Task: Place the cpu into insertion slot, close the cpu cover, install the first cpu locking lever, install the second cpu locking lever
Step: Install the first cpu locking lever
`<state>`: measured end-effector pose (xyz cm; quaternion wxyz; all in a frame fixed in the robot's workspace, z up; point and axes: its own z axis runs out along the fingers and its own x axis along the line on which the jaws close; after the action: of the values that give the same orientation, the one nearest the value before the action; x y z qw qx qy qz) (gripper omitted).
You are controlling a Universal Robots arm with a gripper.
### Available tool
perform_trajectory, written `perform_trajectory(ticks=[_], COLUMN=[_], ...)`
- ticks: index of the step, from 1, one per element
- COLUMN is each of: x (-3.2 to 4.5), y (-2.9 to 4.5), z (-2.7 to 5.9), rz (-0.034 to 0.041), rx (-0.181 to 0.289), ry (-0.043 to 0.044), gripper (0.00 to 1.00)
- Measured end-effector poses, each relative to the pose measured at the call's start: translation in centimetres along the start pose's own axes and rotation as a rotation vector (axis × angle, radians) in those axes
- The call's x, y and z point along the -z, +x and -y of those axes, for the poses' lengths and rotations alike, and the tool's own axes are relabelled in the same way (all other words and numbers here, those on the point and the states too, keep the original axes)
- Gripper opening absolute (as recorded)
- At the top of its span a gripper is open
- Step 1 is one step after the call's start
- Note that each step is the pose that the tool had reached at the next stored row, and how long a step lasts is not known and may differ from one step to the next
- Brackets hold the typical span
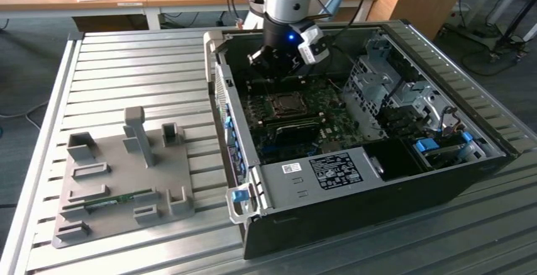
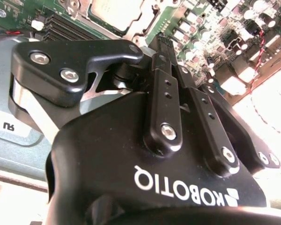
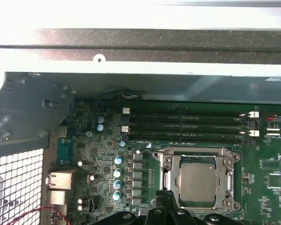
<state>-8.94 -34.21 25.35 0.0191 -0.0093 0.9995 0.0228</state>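
— In the exterior view, which way did the cpu lie from your tool?

— My gripper (image 1: 270, 66) hung inside the open computer case (image 1: 470, 130), over the motherboard (image 1: 331, 124). The cpu (image 1: 288, 104) lay flat in its socket just beside it, on the side nearer that camera and, as I judged, a little below my fingertips.

— And in the second wrist view?

— There my gripper (image 2: 160, 44) pointed down at the board. Its two fingers were drawn together at the tips, or very nearly, and I saw nothing held between them. The cpu (image 2: 113, 11) showed just past the tips as a pale, silvery square.

— Did the first wrist view add anything?

— It was the clearest. The cpu (image 3: 198, 180) sat in the insertion slot with its grey metal top facing up. It was near enough square that it had no long axis to speak of, and its edges ran in line with the memory slots (image 3: 187, 123). The cpu cover (image 3: 196, 152) lay flat around it, and the chip showed through its window. My gripper (image 3: 166, 198) showed against one corner of that cover, on the side towards the row of small blue capacitors (image 3: 117, 172).

— Was it touching?

— I could not tell whether the tips rested on the frame or hung just above it. Nor could I tell whether the cover was locked down.
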Motion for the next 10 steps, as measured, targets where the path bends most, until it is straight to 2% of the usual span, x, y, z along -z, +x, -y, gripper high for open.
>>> perform_trajectory(ticks=[10], x=[-0.01], y=[0.15], z=[0.0], rz=[0.0005], rx=[0.0], ry=[-0.0018], gripper=[0.11])
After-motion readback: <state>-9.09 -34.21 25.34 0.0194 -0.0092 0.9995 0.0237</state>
